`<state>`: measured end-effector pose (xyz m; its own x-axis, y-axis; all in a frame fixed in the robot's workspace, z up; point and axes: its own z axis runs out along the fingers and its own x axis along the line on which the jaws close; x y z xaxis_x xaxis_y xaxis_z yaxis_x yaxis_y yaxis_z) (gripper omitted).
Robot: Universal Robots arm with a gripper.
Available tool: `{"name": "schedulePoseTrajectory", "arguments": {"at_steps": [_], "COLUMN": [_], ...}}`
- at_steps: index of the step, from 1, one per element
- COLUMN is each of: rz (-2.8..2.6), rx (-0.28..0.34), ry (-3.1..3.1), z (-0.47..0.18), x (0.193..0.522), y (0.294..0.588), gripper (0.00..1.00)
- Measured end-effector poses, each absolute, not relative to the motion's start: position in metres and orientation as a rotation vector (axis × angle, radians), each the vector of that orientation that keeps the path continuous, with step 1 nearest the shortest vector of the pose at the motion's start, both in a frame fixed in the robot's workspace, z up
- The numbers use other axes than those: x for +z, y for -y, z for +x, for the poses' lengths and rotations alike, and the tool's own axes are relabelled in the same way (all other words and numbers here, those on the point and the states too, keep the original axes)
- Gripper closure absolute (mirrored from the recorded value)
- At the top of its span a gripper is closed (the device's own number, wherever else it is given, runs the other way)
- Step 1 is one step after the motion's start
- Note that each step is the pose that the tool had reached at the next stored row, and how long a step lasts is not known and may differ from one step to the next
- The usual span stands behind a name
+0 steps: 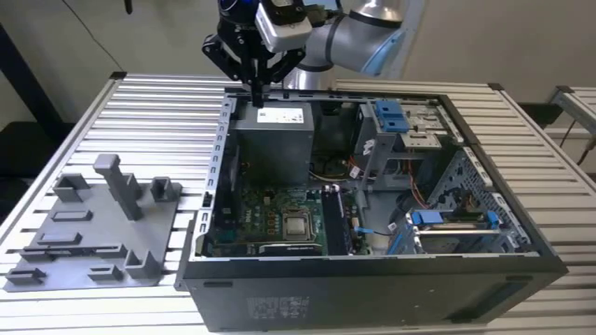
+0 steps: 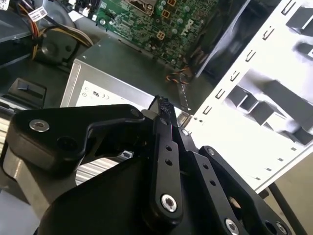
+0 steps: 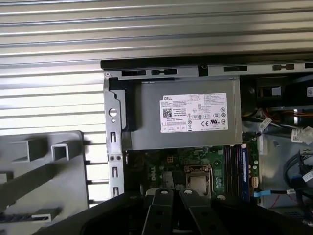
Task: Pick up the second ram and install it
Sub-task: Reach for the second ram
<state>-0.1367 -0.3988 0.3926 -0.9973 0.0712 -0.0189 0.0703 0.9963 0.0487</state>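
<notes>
End effector [image 1: 256, 100], clenched and empty, hovers over the power supply [image 1: 279, 139] near the bench's [image 1: 158, 112] far edge; pickup, I judge, needs fingers parted.

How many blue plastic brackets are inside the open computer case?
2. One blue bracket sits at the far side of the case; the other bracket is nearer, towards the exterior view's right. More may be hidden.
</notes>
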Motion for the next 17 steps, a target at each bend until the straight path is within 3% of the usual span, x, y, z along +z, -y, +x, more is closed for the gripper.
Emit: {"name": "schedulePoseTrajectory", "arguments": {"at_steps": [17], "rz": [0.111], "rx": [0.075], "ry": [-3.127], "z": [-0.162], "x": [0.392], "y": [0.399], "gripper": [0.89]}}
